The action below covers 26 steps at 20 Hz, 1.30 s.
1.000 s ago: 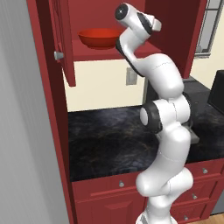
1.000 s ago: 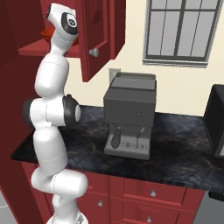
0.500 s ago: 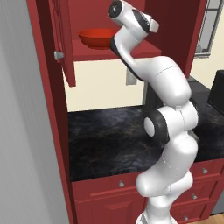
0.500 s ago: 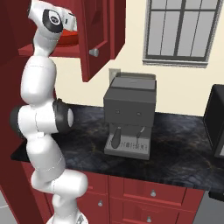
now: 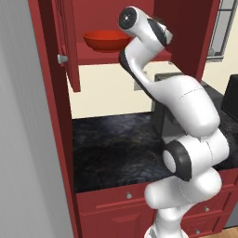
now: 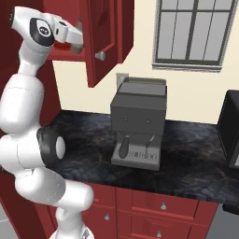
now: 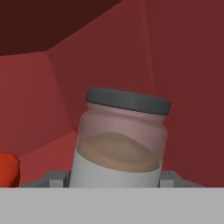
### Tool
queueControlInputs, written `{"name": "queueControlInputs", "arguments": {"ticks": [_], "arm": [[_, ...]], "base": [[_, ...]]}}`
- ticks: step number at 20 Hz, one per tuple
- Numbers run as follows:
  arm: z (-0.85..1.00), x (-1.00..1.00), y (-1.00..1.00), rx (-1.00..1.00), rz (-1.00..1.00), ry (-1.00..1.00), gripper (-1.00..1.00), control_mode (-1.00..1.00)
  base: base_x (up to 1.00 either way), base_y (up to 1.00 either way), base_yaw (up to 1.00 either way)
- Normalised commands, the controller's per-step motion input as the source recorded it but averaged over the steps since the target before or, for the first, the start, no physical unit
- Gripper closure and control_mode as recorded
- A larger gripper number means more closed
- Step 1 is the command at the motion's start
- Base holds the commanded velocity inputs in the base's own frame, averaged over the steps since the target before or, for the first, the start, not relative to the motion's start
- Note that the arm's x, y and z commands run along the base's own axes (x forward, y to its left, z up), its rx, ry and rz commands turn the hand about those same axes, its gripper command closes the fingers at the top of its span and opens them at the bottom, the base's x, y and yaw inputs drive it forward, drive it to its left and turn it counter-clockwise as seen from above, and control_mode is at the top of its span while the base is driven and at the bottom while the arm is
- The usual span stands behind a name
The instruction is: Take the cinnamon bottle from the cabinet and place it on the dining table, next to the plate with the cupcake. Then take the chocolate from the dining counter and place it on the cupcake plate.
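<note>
In the hand view the cinnamon bottle [image 7: 120, 144] stands close up: a clear jar with a dark grey lid, brown powder and a white label, leaning a little in the picture. My gripper [image 7: 113, 178] is shut on it, and a grey fingertip [image 7: 56, 177] presses against each side of the label. From the base cameras my hand [image 5: 151, 32] reaches onto the shelf of the open red cabinet [image 5: 186, 37], and the gripper [image 6: 77, 39] sits at the shelf edge behind the door. The dining table, plate, cupcake and chocolate are out of view.
A red bowl [image 5: 106, 40] rests on the same shelf, just left of the hand, and its edge [image 7: 8, 168] shows beside the bottle. The cabinet doors [image 5: 67, 46] [image 6: 105, 37] hang open. A grey coffee machine [image 6: 139, 122] stands on the dark counter [image 5: 111, 148] below.
The arm's upper links have swung sideways and the elbow has shifted, while the hand has drawn back toward the front of the cabinet. The jaws have barely changed.
</note>
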Motion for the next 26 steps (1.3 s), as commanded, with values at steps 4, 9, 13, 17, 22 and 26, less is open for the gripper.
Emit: {"name": "queueControlInputs", "arguments": {"ticks": [4,9,13,17,22,26], "arm": [[0.07,-0.76,0.18,0.0,0.3,0.18,1.0,-1.0],[-0.08,-0.8,0.32,-0.07,0.25,0.05,1.0,-1.0],[-0.15,-0.78,0.29,-0.14,0.22,0.0,1.0,-1.0],[-0.2,-0.77,0.24,-0.12,0.22,0.0,1.0,-1.0],[-0.13,-0.76,0.23,-0.04,0.11,0.0,1.0,-1.0],[-0.16,-0.79,0.23,-0.03,0.03,-0.02,1.0,-1.0]], "base": [[0.0,0.0,0.0],[0.0,0.0,0.0],[0.0,0.0,0.0],[0.0,0.0,0.0],[0.0,0.0,0.0],[0.0,0.0,0.0]]}}
